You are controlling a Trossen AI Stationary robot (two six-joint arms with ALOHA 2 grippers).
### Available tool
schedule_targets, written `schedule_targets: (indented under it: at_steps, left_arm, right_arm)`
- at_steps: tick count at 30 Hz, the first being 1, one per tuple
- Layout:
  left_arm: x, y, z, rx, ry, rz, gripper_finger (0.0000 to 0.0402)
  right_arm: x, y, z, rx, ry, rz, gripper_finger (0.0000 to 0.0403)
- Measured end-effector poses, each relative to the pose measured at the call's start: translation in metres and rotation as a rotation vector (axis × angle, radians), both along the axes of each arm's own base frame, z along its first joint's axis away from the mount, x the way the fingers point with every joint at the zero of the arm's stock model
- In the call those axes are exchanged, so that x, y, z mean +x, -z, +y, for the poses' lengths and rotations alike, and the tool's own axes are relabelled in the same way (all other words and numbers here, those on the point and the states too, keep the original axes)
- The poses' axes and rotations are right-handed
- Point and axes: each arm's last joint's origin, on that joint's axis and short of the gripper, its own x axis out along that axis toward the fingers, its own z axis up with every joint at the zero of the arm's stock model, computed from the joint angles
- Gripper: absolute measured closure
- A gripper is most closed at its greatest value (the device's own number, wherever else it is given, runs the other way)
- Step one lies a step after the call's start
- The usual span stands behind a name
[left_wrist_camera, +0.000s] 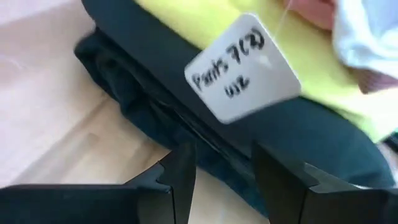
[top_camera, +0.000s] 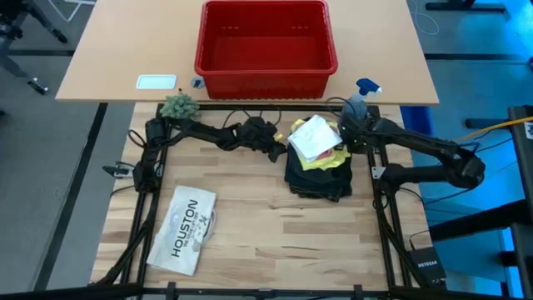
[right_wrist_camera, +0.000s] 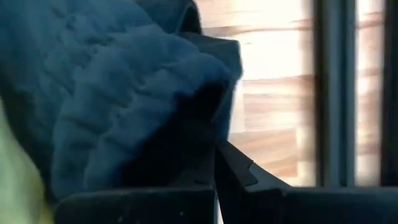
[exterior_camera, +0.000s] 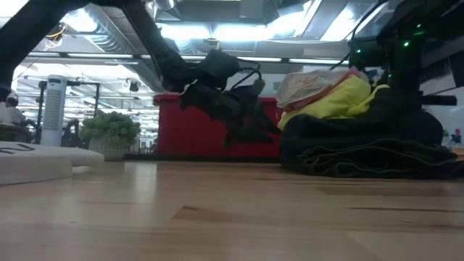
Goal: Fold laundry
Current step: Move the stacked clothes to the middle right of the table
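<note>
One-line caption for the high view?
Both grippers, left and right, flank a laundry pile on the wooden table.

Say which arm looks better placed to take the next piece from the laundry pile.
Probably the left. The left gripper stands open at the pile's edge, its fingers just short of the dark trousers. The right gripper is shut behind the pile, against dark cloth.

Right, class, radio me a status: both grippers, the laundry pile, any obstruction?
Left gripper jaws open, at the dark trousers. Right gripper shut, against the pile's far side. Yellow T-shirt and white cloth stacked on top. Nothing blocking.
</note>
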Motion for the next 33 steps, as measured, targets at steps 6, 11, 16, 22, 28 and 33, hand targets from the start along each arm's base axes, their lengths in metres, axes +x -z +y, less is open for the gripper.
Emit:
schedule_targets:
  at_steps: [6,11,16,22,28,33]
  left_arm:
    - [0.007,0.012,-0.013,-0.016,0.006,0.047,0.0258]
    - [0.013,0.024,-0.033,-0.067,0.007,0.077,0.0258]
    - [0.019,0.025,-0.06,-0.089,0.053,0.088,0.0267]
    - [0.024,0.026,-0.105,-0.15,0.148,0.107,0.0287]
    - [0.025,0.026,-0.167,-0.219,0.315,0.123,0.0301]
    - [0.018,0.026,-0.223,-0.26,0.422,0.155,0.031]
  right_arm:
    - [0.022,0.014,-0.007,0.032,-0.1,-0.049,0.0403]
    - [0.029,0.017,0.002,0.047,-0.182,-0.028,0.0403]
    - [0.033,0.016,0.019,0.107,-0.275,-0.027,0.0403]
    - [0.036,0.009,0.051,0.176,-0.433,-0.045,0.0403]
    - [0.032,0.002,0.088,0.265,-0.598,-0.055,0.0403]
    - [0.026,0.001,0.12,0.335,-0.723,-0.002,0.0403]
